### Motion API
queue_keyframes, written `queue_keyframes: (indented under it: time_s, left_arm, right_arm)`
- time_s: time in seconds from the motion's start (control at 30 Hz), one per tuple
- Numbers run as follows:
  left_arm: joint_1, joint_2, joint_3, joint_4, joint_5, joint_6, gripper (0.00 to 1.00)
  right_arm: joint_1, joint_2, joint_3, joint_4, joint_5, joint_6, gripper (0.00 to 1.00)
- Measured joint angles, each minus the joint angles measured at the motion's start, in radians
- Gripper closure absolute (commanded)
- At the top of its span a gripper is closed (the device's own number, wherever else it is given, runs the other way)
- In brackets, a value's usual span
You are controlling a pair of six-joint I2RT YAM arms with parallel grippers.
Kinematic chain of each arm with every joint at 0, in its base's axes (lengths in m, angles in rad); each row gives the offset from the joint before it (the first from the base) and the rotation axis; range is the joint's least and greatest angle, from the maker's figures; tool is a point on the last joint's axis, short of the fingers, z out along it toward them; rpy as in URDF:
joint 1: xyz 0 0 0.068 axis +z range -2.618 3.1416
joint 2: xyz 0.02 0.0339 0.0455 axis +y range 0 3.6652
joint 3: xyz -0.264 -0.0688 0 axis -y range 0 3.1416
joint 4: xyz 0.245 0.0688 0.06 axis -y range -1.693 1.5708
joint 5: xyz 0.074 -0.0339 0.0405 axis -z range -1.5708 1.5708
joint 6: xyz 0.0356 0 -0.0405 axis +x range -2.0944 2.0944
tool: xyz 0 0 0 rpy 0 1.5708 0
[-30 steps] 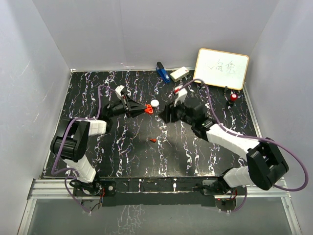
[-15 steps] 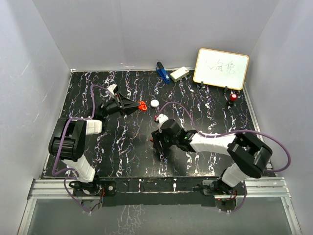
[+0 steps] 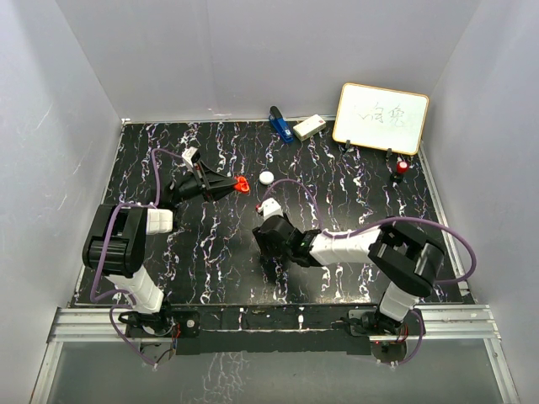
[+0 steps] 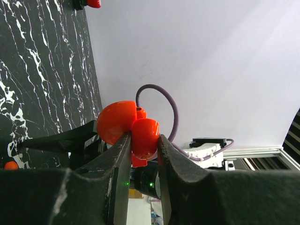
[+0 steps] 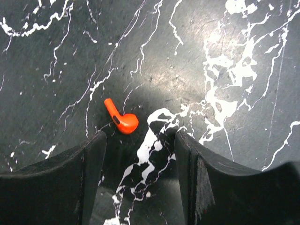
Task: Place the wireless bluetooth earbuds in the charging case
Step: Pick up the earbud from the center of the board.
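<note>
The left gripper [image 4: 143,154] is clamped on the open red charging case [image 4: 119,123], over the black marbled table [image 3: 354,181]. The right gripper [image 5: 139,154] hangs low with its fingers apart. A red earbud [image 5: 123,120] lies on the table just ahead of their gap.

the left arm [image 3: 118,244] and right arm [image 3: 408,257] are built alike: chunky black joint housings alternating with smooth white link shells, each with a small white block [image 3: 269,208] at the wrist. a purple cable [image 4: 157,86] trails along each. the right gripper [image 5: 139,140] has thick matte-black fingers [image 5: 89,178] with bevelled edges; behind the right gripper a tiny green light [image 4: 126,184] glows
</note>
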State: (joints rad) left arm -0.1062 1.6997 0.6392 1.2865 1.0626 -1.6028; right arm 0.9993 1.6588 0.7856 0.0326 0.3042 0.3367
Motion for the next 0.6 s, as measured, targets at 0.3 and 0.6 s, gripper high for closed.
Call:
queue_keyframes:
  time_s: [0.3, 0.6]
  left_arm:
    - [0.018, 0.0, -0.002, 0.012, 0.009, -0.014, 1.0]
    - [0.019, 0.0, -0.012, 0.022, 0.019, -0.024, 1.0]
  right_arm:
    - [0.008, 0.042, 0.019, 0.047, 0.095, 0.009, 0.44]
    - [0.008, 0.051, 0.031, 0.028, 0.192, 0.009, 0.45]
